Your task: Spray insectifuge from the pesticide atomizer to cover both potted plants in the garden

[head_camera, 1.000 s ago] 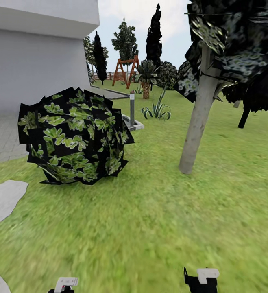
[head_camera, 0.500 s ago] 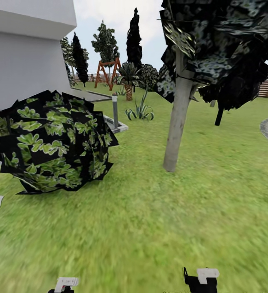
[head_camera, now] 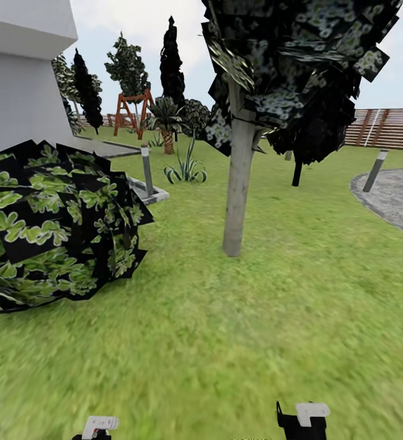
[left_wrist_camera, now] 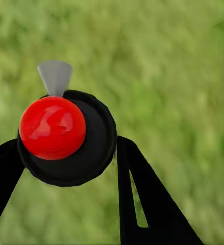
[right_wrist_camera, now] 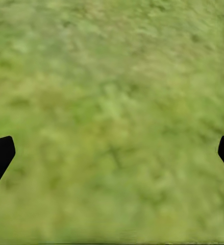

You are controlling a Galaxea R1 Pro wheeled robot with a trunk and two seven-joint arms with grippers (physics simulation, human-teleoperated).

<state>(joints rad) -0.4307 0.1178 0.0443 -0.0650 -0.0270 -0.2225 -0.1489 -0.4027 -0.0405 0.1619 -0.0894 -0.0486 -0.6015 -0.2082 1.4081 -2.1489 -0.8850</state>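
My right gripper (right_wrist_camera: 112, 148) hangs over blurred green grass with its black fingertips far apart at the edges of the right wrist view, and it carries nothing. Between the fingers of my left gripper (left_wrist_camera: 68, 145) sits a round black body with a glossy red dome and a small grey tapered tip (left_wrist_camera: 66, 138). The fingers bracket it closely, but I cannot tell whether they clamp it, nor whether it is the pesticide atomizer. I therefore cannot confirm where the atomizer is. Assessment: I judge the task to be at the travel stage, with no spraying evidenced and both potted plants not yet located. The green lawn (head_camera: 225, 342) runs open and level ahead. A big broad-leaved green-and-black bush (head_camera: 48, 226) stands close on my left. A pale grey tree trunk (head_camera: 236, 183) under a dark canopy rises in the middle ground. Beyond it are a short grey bollard lamp post (head_camera: 147, 170), a spiky low plant (head_camera: 186, 171) and a round grey paved patch (head_camera: 397, 195) to the right. Farthest off are a brown slatted wooden fence (head_camera: 384, 128) and a reddish wooden swing frame (head_camera: 131, 110); a white building wall (head_camera: 18, 91) stands on the left, just behind the bush.
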